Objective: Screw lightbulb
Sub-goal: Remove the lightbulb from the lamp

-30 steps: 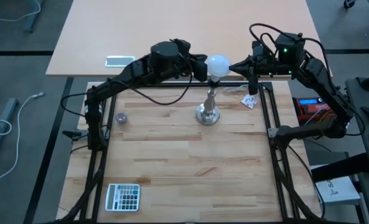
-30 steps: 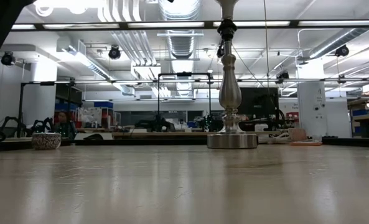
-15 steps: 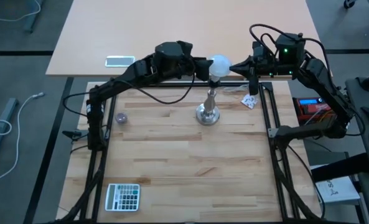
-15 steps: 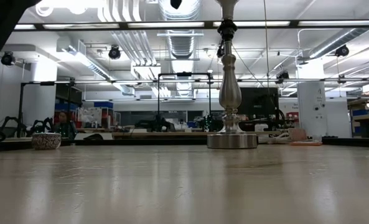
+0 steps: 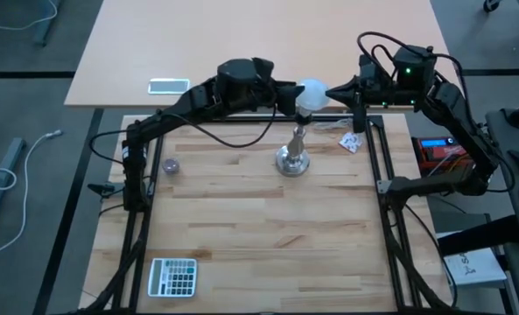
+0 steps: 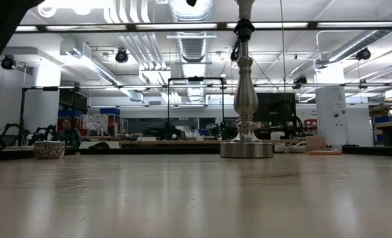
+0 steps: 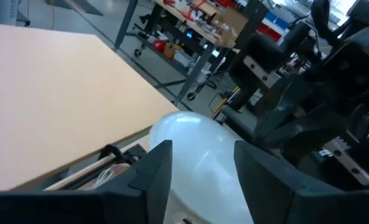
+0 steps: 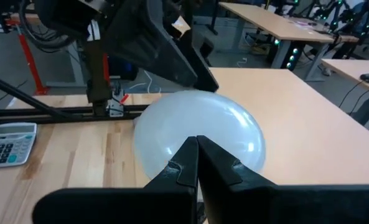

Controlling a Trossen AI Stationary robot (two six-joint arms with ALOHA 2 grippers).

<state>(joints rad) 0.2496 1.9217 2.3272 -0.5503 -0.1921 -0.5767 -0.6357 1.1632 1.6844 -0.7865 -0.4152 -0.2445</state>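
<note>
Since the earlier high view: left arm's wrist housing shifted slightly rightward toward the globe, and its fingers have spread from a tighter hold; right arm's head sits a touch further right; stand's foot and calculator unchanged in place, bulb shifted slightly rightward

Item 1, lightbulb (image 5: 310, 93): white frosted globe, upper centre of the high view, seated atop the metal stand (image 5: 292, 156). Long axis runs vertical, globe up, screw base down toward the stem; the base itself is hidden beneath the globe. Globe also fills the lower centre of the left wrist view (image 7: 200, 149) and the middle of the right wrist view (image 8: 200, 127)

Item 2, left gripper (image 7: 200, 171): reaches in from the left of the high view, fingers (image 7: 156, 171) parted and straddling the globe, one on each side. Whether the pads touch the glass cannot be told

Item 3, right gripper (image 8: 196, 163): comes in from the upper right of the high view, fingers clenched together, tips right at the globe's right flank, grasping nothing

Item 4, stand: round silver foot on the wooden table (image 5: 259, 236), centre of the high view; turned stem visible right of centre in the low view (image 6: 245, 99)

Item 5, calculator (image 5: 172, 276): lower left of the high view, well apart from the stand

Item 6, small round object (image 5: 171, 164): left of the stand, near the left arm's base

Item 7, phone (image 5: 169, 85): upper left, on the pale desk beyond
</note>
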